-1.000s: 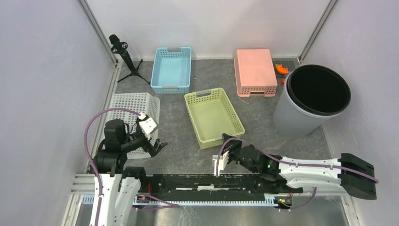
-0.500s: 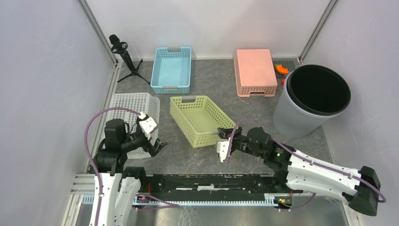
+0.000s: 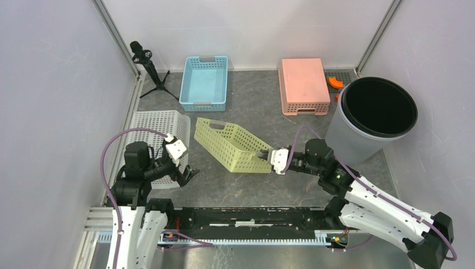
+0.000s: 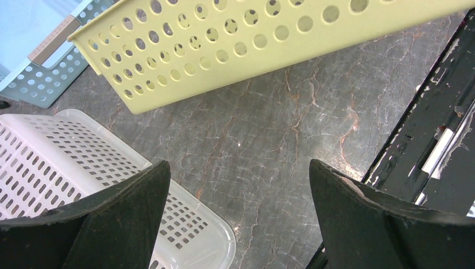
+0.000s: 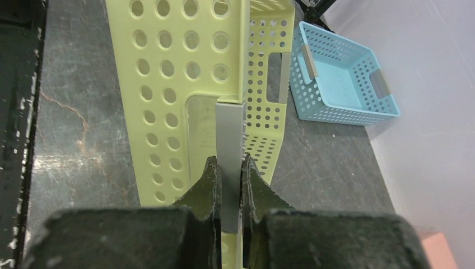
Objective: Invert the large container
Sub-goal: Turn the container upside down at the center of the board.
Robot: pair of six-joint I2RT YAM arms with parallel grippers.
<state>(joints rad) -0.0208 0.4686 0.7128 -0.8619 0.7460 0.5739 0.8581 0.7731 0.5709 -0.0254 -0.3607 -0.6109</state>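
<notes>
The large container is a yellow-green perforated basket, tipped up at its near end in the middle of the table. My right gripper is shut on the grey handle at its near-right end, so that end is raised. In the right wrist view the large container is tilted, its wall facing the camera, with the right gripper clamped on the handle strip. My left gripper hangs open at the lower left, apart from the large container. Nothing is between the left gripper jaws.
A white basket lies just beside the left gripper. A blue basket and an overturned pink basket sit at the back. A tall grey bin stands at the right, a small black tripod at the back left.
The right gripper has risen and turned, lifting the container's end. The container went from flat on the table to tilted with its near end raised and shifted left. The left arm has not moved.
</notes>
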